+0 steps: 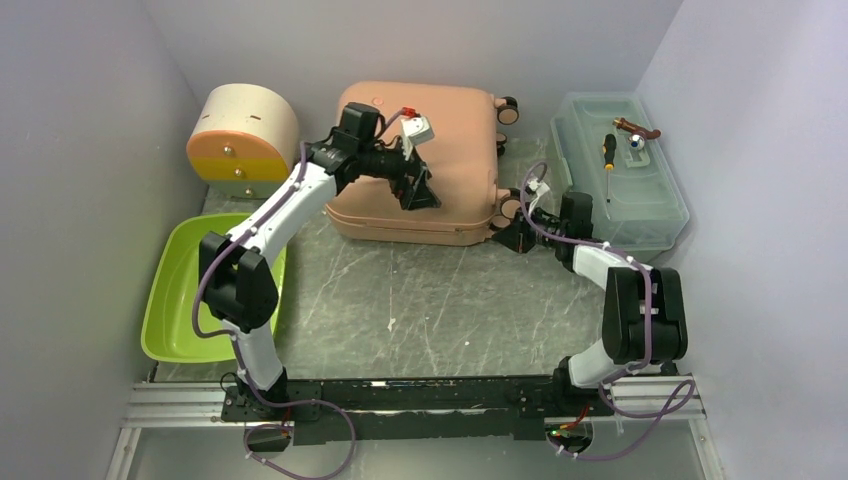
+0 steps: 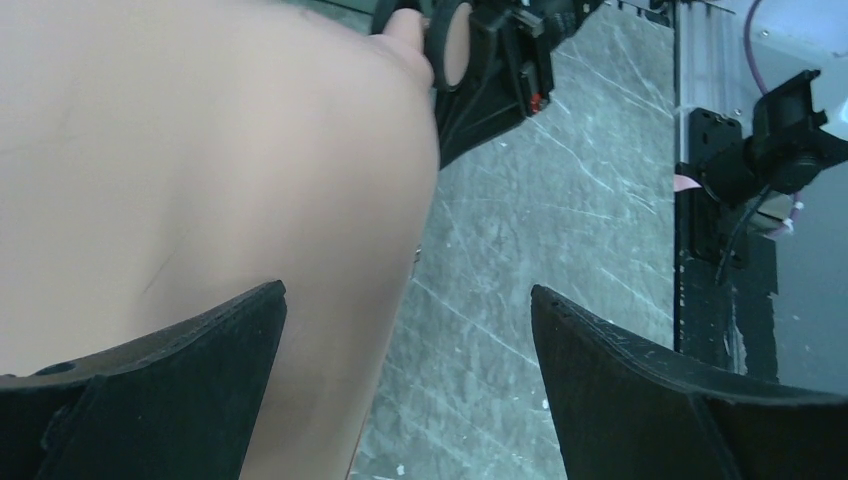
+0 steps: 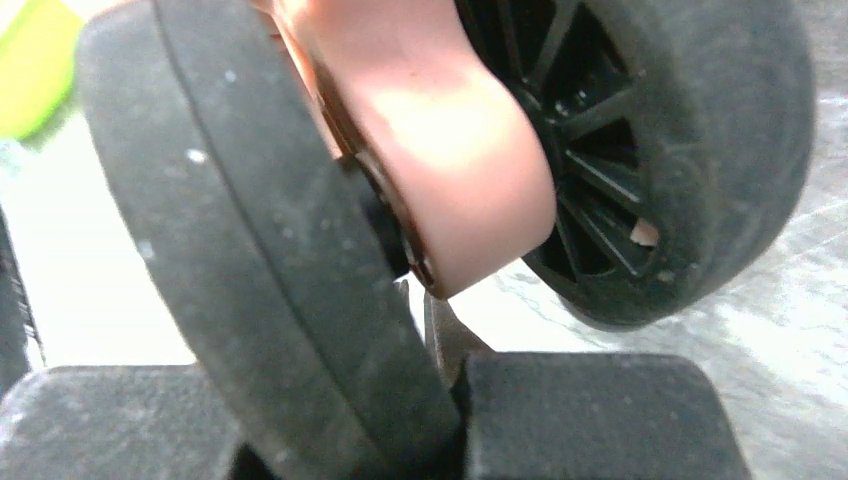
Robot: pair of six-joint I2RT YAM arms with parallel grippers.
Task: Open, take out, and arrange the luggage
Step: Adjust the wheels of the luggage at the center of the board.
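- The luggage (image 1: pixel 462 170) lies flat and closed at the back of the desk (image 1: pixel 430 310), its wheels pointing right
- Our left end effector (image 2: pixel 402 295) is released, with its jaws spread wide; one finger hangs over the pink shell near the rounded near edge, the other over bare desk
- Our right end effector (image 1: pixel 512 232) is clenched on a wheel (image 3: pixel 270 250) at the near right corner, and the black tyre sits between its pads
- We judge the shell to be stiff, smooth and slippery, with curved faces a two-finger grip would slide off
- It is the bulkiest thing here, so we expect it to be heavy for these arms, and likely to swivel if pulled by a caster
- The wheel makes a fair anchor for steadying; for opening, we would go for the seam (image 1: pixel 400 220) along the near side, or whatever fastener sits there, which we cannot make out
- We can read no brand, label or writing on the shell in any view
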